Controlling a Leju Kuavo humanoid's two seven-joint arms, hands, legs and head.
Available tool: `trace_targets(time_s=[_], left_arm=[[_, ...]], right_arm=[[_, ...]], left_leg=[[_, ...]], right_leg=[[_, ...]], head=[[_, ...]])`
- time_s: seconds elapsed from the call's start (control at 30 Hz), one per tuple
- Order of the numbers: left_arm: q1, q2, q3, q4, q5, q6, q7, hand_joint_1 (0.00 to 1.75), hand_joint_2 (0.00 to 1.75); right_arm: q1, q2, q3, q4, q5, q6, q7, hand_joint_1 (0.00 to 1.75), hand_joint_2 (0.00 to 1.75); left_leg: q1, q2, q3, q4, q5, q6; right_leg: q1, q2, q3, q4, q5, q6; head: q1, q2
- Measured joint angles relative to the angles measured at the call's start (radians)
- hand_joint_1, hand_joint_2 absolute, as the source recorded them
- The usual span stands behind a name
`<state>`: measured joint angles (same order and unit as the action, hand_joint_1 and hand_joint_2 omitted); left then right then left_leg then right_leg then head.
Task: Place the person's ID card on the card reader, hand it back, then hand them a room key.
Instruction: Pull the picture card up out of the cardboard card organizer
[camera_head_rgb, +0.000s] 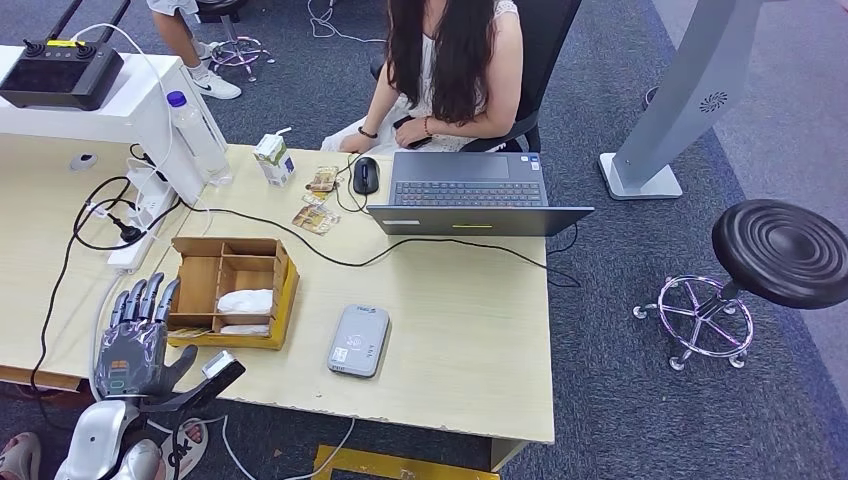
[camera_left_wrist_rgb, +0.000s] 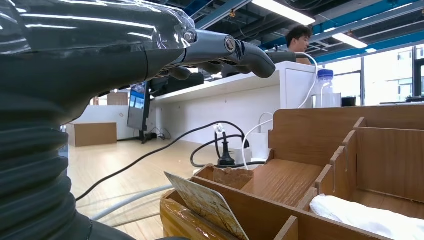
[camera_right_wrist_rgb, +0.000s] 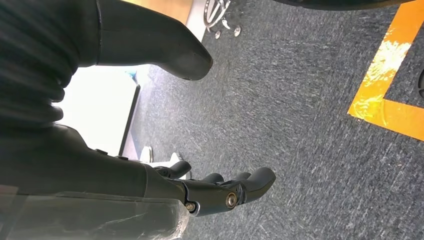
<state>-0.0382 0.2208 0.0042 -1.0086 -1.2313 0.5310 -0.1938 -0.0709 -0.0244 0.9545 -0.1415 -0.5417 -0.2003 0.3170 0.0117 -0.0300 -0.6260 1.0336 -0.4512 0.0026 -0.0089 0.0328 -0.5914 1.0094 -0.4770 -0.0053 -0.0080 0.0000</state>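
1. Head view: we see the left hand (camera_head_rgb: 135, 340) at the table (camera_head_rgb: 460, 330) edge, just beside the wooden organizer box (camera_head_rgb: 232, 290). Its fingers are straight, slightly apart, and hold nothing. The grey card reader (camera_head_rgb: 359, 340) lies flat on the table right of the box, well apart from the hand. A person (camera_head_rgb: 450, 70) sits behind a laptop (camera_head_rgb: 470, 195).
2. Left wrist view: we get the box compartments up close. A patterned card (camera_left_wrist_rgb: 207, 205) leans tilted in the nearest compartment, and a white cloth (camera_left_wrist_rgb: 370, 217) lies in another. The print on the card is unreadable.
3. Right wrist view: the right hand (camera_right_wrist_rgb: 200, 190) hangs over grey carpet floor (camera_right_wrist_rgb: 300, 125) with yellow tape (camera_right_wrist_rgb: 390, 85); fingers loosely curled, apart from the thumb, holding nothing.
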Motion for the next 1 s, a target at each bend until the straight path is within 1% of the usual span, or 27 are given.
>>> trace_targets(time_s=[0.3, 0.6, 1.0], left_arm=[[0.0, 0.0, 0.0, 0.001, 0.004, -0.006, 0.003, 0.0, 1.75], [-0.004, 0.0, 0.0, 0.014, 0.027, -0.082, 0.03, 0.0, 1.75], [-0.004, 0.001, 0.0, 0.015, 0.029, -0.092, 0.035, 0.0, 1.75]], right_arm=[[0.0, 0.0, 0.001, 0.0, -0.002, 0.001, 0.0, 0.0, 1.75], [0.0, -0.001, 0.007, 0.0, -0.013, 0.001, -0.002, 0.0, 1.75], [-0.002, -0.004, 0.012, 0.0, -0.013, 0.001, -0.002, 0.0, 1.75]], left_leg=[[0.0, 0.0, 0.0, 0.0, 0.0, 0.0], [0.0, 0.0, 0.0, 0.0, 0.0, 0.0], [0.0, 0.0, 0.0, 0.0, 0.0, 0.0]], right_leg=[[0.0, 0.0, 0.0, 0.0, 0.0, 0.0], [0.0, 0.0, 0.0, 0.0, 0.0, 0.0], [0.0, 0.0, 0.0, 0.0, 0.0, 0.0]], head=[[0.0, 0.0], [0.0, 0.0], [0.0, 0.0]])
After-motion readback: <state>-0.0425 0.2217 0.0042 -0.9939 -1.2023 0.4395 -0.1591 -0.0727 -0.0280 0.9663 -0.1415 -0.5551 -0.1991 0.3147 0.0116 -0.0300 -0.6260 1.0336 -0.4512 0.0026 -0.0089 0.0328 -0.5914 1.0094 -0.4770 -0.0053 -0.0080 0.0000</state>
